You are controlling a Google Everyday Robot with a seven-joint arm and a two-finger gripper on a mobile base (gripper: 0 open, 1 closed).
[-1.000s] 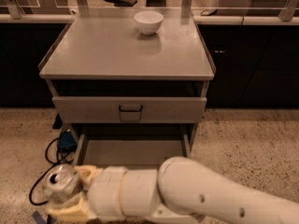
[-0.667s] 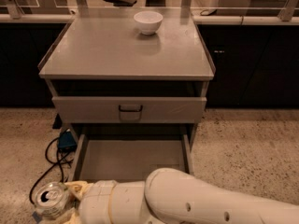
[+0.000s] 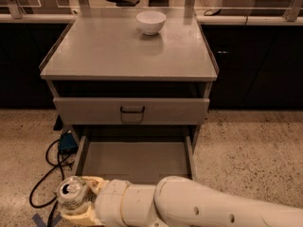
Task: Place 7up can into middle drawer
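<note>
The 7up can (image 3: 71,192) sits low at the left of my view, its shiny round top facing the camera, so I judge its long axis close to upright. The gripper (image 3: 79,199) has it clasped, with cream fingers (image 3: 93,183) closed in on both sides of the can. The can is out over the speckled floor, beside the dark cables (image 3: 43,175). It is outside the middle drawer (image 3: 137,161), just off the front left corner. That drawer stands pulled out and its tray is open. From the gripper, the tray lies to the right and farther from the camera, so my next move should be a carry that way over the low side wall, with the can kept upright. The closed drawer (image 3: 132,110) above overhangs the back.
</note>
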